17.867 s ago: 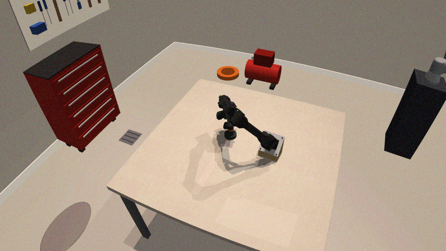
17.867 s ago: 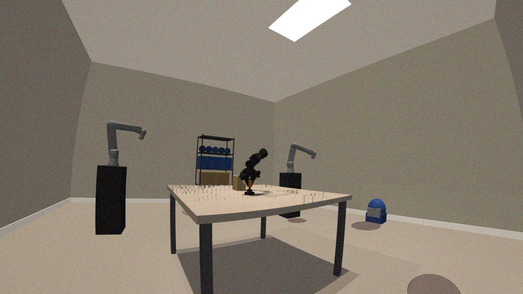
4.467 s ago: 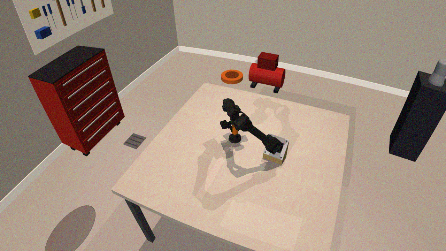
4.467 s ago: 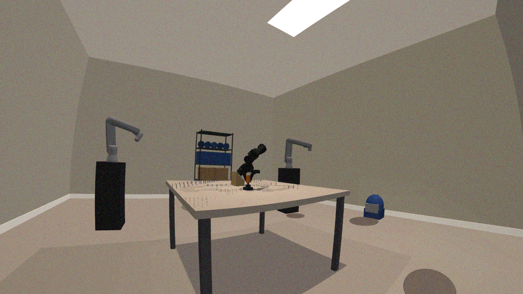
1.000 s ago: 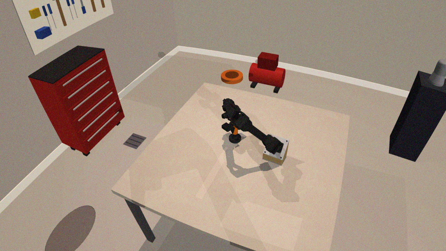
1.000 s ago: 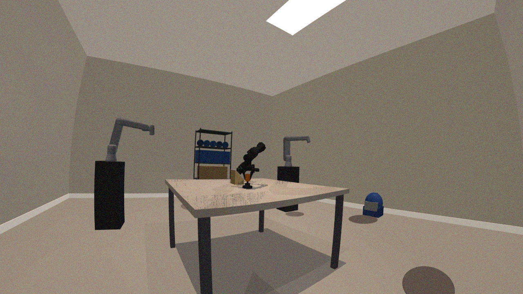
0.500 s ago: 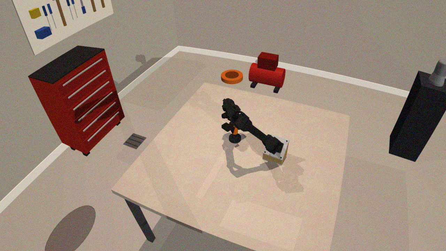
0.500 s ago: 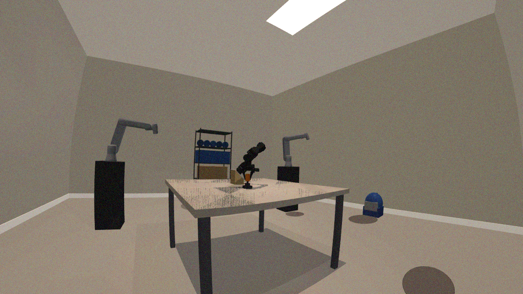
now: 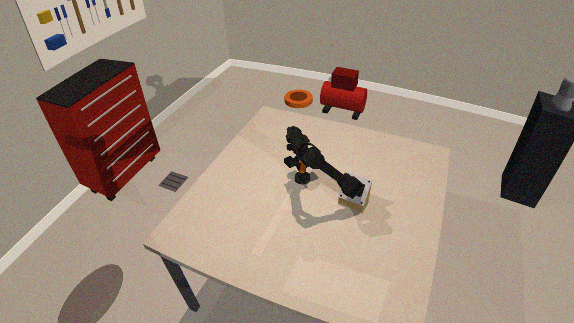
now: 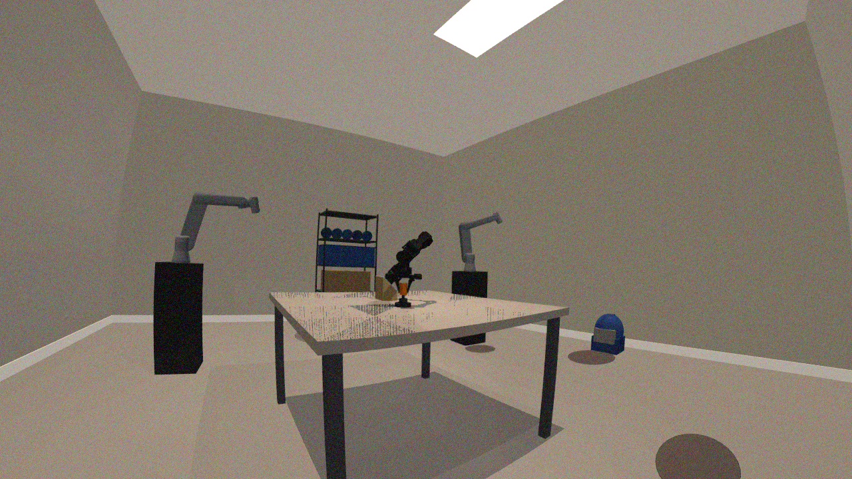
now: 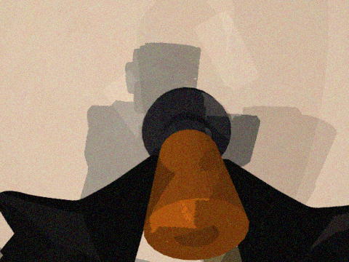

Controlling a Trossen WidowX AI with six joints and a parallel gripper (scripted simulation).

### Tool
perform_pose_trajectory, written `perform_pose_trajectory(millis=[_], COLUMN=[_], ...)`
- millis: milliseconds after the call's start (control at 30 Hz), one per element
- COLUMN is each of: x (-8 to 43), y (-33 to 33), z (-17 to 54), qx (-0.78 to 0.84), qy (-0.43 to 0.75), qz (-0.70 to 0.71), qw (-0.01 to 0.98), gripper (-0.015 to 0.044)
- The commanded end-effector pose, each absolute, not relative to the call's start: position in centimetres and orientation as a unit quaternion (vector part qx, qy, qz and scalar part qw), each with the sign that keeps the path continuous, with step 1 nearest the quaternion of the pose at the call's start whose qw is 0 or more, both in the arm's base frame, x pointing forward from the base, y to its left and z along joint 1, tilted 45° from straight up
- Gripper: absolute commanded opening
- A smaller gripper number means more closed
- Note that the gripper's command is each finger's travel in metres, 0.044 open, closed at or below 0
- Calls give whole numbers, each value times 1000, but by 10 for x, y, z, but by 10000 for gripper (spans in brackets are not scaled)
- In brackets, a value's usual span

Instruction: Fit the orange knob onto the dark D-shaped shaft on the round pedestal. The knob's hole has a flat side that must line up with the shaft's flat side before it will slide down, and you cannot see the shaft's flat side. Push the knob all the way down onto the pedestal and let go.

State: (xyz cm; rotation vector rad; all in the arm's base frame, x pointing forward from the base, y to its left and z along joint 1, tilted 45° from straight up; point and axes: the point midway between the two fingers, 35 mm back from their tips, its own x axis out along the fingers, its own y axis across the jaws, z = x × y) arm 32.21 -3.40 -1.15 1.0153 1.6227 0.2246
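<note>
Gripper jaws: closed from both sides on the orange knob, pinching it; gripper (image 9: 302, 163) (image 10: 403, 285) (image 11: 189, 163).
Orange knob (image 9: 302, 167) (image 10: 403, 289) (image 11: 189, 182): held upright, or nearly so, above the round pedestal (image 9: 302, 177) (image 10: 403, 303) (image 11: 156, 116).
Dark neck (image 10: 403, 297): shows between knob and pedestal in the exterior view; whether shaft or part of the pedestal cannot be told.
Work done: knob grasped and brought over the pedestal, judged roughly centred.
Work left: match the flats, probably by turning the knob, press it fully down, release. Seating not achieved.
Knob top: dark half-moon mark visible; whether opening or shading is uncertain.
Knob underside: hidden, so engagement with the shaft is unverified.
Shaft flat: not visible.
Finger ends: partly lost against black parts in the top view.
Table (image 9: 224, 241) (image 10: 476, 319) (image 11: 54, 54): near edge cut off in the top view.
</note>
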Motion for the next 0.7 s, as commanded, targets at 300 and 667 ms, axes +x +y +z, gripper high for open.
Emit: perform_pose_trajectory(millis=[300,667], x=[321,322], y=[-32,-32], z=[-13,-13], qx=[435,435], qy=[693,693], qz=[91,91], qw=[568,568], gripper=[0,0])
